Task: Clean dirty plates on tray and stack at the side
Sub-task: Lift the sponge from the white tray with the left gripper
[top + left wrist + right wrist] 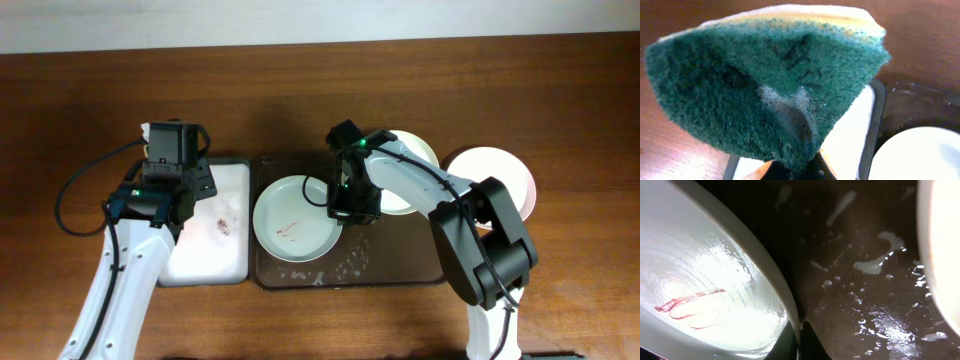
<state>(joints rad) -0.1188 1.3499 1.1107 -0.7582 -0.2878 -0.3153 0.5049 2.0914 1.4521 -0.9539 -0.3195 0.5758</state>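
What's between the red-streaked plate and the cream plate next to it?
The right claw, gripping the streaked plate's rim, over wet, sudsy tray floor: right wrist view.

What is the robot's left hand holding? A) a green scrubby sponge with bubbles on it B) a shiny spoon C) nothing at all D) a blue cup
A: the left gripper is closed on a green sponge with white foam on its face, and the sponge fills most of the left wrist view.

Sponge (765, 85) fills frame centre: green scouring face toward camera, yellow layer along top, suds lower middle. White tray (878, 115) behind, lower right. Plate (920, 155) in bottom right corner.
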